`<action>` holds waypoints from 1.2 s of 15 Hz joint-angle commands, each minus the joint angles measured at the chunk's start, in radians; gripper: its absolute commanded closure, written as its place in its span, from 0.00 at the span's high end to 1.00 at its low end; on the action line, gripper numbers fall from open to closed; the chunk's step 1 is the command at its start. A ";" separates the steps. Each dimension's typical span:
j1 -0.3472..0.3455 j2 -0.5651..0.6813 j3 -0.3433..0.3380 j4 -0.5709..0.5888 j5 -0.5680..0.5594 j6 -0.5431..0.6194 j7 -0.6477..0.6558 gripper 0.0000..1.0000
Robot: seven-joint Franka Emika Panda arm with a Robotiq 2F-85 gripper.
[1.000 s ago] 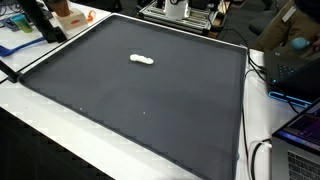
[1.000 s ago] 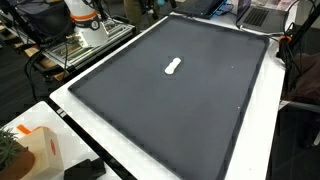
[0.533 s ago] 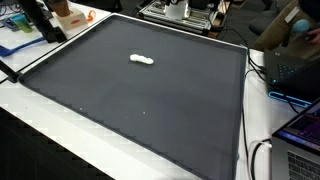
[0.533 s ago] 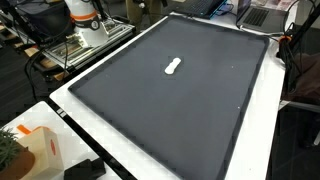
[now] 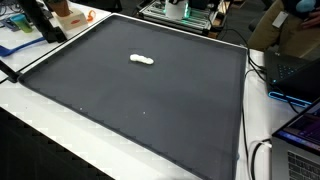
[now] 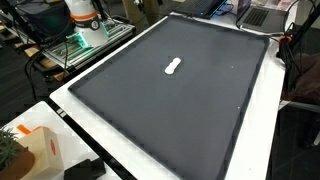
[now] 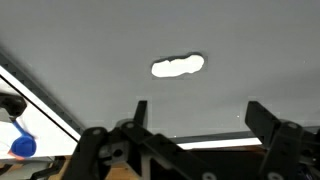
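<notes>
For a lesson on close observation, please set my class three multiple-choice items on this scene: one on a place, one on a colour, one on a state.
1. Where does the white piece lie?
A. in a box
B. on the mat
C. on a shelf

2. What colour is the mat?
A. red
B. green
C. dark grey

3. How do the fingers of the end effector stand?
A. open, holding nothing
B. shut on the white piece
C. shut, empty

Answers:
1 B: both exterior views show the white piece resting on the mat, away from its edges.
2 C: the mat looks dark grey in every view.
3 A: the wrist view shows the two fingers wide apart, with the white piece lying beyond them, untouched.
</notes>
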 commanded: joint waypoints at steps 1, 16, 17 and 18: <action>0.199 0.051 -0.168 -0.018 -0.090 0.045 0.087 1.00; 0.643 0.429 -0.397 0.164 0.012 0.321 0.072 1.00; 0.659 0.450 -0.388 0.190 0.012 0.350 0.089 1.00; 0.672 0.473 -0.379 0.215 0.010 0.374 0.102 1.00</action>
